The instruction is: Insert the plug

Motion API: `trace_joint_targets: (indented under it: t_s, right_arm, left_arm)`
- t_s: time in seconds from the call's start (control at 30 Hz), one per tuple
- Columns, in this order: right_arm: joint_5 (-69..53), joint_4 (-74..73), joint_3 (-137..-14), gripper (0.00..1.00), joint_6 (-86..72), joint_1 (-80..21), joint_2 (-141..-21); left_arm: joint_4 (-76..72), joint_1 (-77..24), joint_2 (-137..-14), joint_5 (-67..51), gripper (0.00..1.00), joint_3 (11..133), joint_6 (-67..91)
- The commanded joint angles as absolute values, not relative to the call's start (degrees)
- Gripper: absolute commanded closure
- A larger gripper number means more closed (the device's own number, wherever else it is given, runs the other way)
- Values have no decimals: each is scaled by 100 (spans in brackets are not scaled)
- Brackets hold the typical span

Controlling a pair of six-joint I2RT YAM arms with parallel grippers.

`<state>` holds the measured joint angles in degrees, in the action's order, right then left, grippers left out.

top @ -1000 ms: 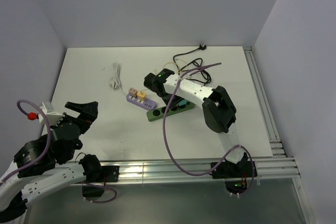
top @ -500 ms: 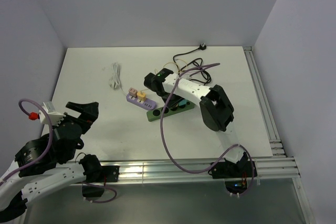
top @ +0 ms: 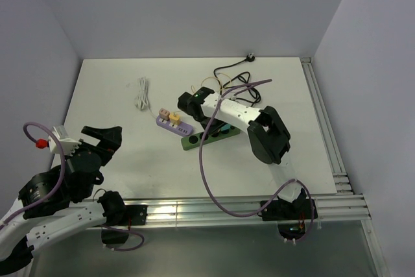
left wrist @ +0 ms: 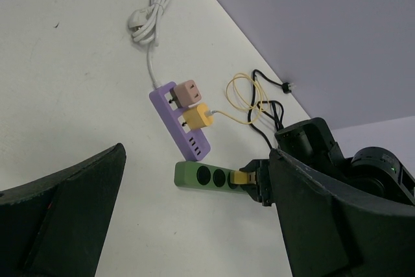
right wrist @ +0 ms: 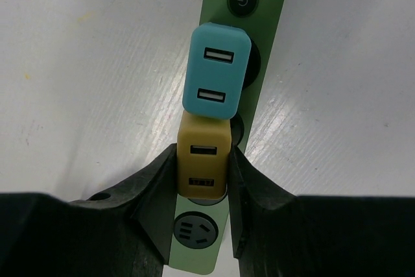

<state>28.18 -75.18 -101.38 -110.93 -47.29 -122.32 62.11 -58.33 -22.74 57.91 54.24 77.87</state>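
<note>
Right arm has edged slightly, its gripper (right wrist: pixel 202 157) clamped on the flat sides of the yellow plug (right wrist: pixel 203 173), judged light, rigid and slippery, on the green power strip (right wrist: pixel 272 24); left gripper (left wrist: pixel 196 154) gapes empty.

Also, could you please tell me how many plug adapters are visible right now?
4. A pink adapter and a yellow adapter sit in the purple strip; a teal adapter is on the green strip, with a mustard adapter beside it in the right end effector.
</note>
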Motion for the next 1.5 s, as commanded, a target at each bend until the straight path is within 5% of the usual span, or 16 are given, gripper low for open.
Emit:
trace_joint_targets:
  t_s: [0.0, 0.53, 0.8, 1.13, 1.47]
  right_arm:
    - [2382, -7778, -9579, 100, -10890, -4799, -13043]
    - [2171, -7418, -9158, 100, -10600, -4799, -13289]
    - [2487, -7998, -10503, 100, -10450, -4659, -13904]
    - [1942, -6636, -8271, 100, -10371, -4790, -13166]
    - [2118, -7164, -9792, 100, -10178, -4834, -14045]
  left_arm:
    - [6249, -5836, -2338, 5748, 3, 5458, 7848]
    - [6285, -5836, -2285, 5678, 4, 5441, 7954]
    - [6390, -5836, -2391, 5643, 5, 5511, 8015]
    - [6170, -5836, -2250, 5581, 5, 5344, 7945]
    - [6477, -5836, -2277, 5590, 6, 5484, 8138]
